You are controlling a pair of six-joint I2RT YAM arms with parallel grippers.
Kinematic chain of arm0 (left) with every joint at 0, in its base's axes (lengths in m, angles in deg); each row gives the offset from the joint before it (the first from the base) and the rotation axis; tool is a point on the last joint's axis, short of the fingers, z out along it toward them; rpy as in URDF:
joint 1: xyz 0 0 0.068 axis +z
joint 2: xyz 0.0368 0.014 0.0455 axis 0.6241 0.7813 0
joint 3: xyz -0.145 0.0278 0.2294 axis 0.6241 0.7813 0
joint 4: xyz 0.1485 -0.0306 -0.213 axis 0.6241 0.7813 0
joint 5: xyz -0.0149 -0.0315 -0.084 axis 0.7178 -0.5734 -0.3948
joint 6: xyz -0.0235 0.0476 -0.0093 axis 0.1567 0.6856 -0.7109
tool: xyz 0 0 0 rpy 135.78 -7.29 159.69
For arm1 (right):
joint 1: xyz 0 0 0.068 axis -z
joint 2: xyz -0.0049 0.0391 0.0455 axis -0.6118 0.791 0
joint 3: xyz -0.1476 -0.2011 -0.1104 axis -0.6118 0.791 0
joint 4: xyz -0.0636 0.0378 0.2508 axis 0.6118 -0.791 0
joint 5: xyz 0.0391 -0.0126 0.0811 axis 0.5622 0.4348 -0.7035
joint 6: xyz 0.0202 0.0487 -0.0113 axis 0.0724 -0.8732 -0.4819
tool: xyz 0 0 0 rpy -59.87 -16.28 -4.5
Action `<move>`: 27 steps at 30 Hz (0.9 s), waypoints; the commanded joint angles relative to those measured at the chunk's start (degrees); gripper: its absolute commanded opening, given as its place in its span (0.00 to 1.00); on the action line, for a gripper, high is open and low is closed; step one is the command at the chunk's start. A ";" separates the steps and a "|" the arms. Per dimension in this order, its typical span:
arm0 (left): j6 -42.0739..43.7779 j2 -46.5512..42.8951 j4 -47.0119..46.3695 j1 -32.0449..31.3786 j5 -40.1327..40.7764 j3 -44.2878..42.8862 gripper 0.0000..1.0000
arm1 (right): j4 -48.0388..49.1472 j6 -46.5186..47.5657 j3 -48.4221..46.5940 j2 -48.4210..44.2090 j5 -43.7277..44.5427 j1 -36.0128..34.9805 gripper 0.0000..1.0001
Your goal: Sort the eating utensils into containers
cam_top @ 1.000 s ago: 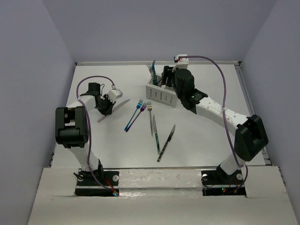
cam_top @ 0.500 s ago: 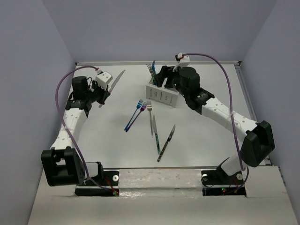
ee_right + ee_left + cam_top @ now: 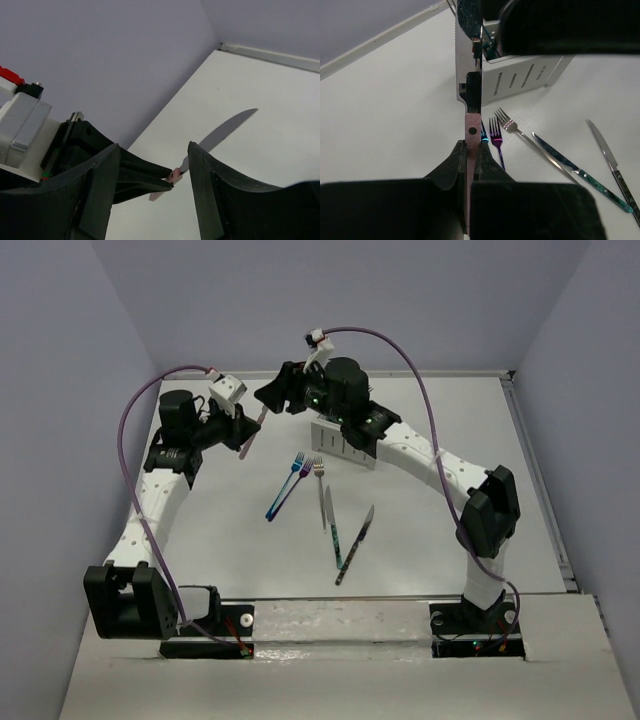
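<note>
My left gripper (image 3: 241, 428) is shut on the pink handle of a silver-bladed table knife (image 3: 254, 430), held up off the table with the blade pointing toward the caddy (image 3: 520, 80). The left wrist view shows the knife (image 3: 470, 75) pinched between my left gripper's (image 3: 471, 147) jaws. My right gripper (image 3: 268, 397) is open and empty, near where the blade meets the handle. In the right wrist view its jaws (image 3: 155, 147) stand wide on either side of the knife (image 3: 220, 132), not touching it. The white caddy (image 3: 345, 443) is partly hidden behind the right arm.
On the table lie a blue fork (image 3: 284, 488), a purple fork (image 3: 293, 483), a silver fork (image 3: 320, 480), a teal-handled knife (image 3: 332, 528) and a dark knife (image 3: 355, 544). They also show in the left wrist view, right of the held knife.
The right arm swung left from the caddy to the held knife with its gripper open. The left gripper carried the knife a little right and tilted it more upright.
</note>
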 commanded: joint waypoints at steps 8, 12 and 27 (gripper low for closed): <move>-8.24 -0.36 -8.38 -1.49 1.72 -2.84 0.00 | 0.59 -9.10 -1.32 2.80 5.86 -1.73 0.62; -8.33 0.43 -9.35 -2.02 4.27 -2.66 0.00 | 0.59 -9.10 0.69 1.83 6.65 -2.26 0.61; -7.54 0.61 -11.54 -3.16 5.94 -1.61 0.00 | -0.20 -10.59 0.80 3.40 8.68 -2.26 0.58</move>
